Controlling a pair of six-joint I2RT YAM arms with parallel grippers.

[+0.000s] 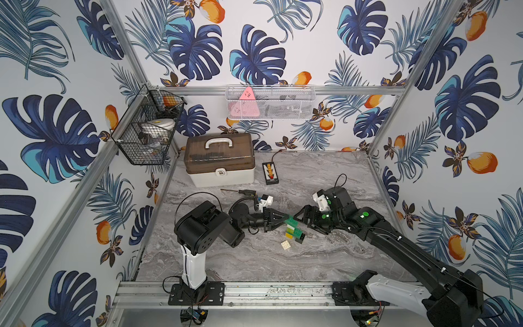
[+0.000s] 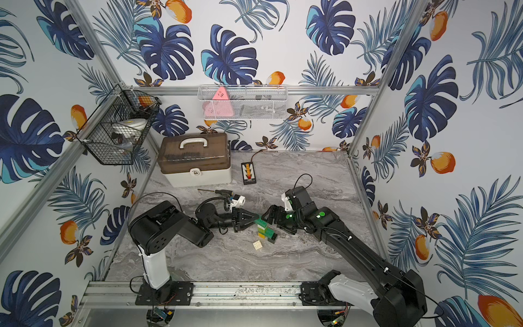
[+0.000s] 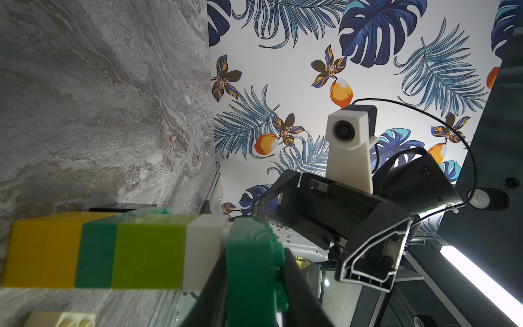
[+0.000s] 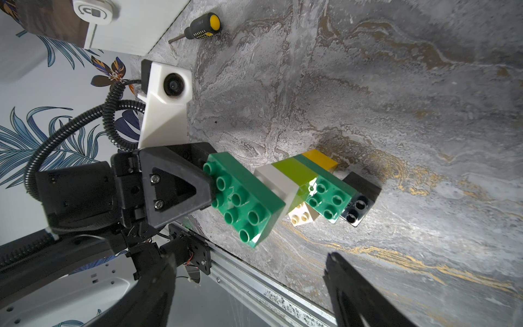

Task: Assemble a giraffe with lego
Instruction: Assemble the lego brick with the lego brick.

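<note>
there is one giraffe (image 1: 291,228) of joined bricks, one loose white brick (image 1: 286,245), one screwdriver (image 1: 246,192), one lidded box (image 1: 220,161) and one black remote (image 1: 270,172). a left gripper (image 1: 285,219) and a right gripper (image 1: 300,220) make two; a black basket (image 1: 133,147) and a white basket (image 1: 294,109) make two.

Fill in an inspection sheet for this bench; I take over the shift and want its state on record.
Surface: grey marbled tabletop, intact.
Job's things: giraffe upright, held by its green head brick; loose white brick beside it.
Clutter: screwdriver, storage box, small black device at the back.
Grippers: left gripper shut on the giraffe; right gripper open, close by, holding nothing.
Cables: left arm's corrugated cable and right arm's cable looped; device's cable runs to the back wall.
Surroundings: leaf-print walls, metal frame, black wire basket, white mesh basket.
</note>
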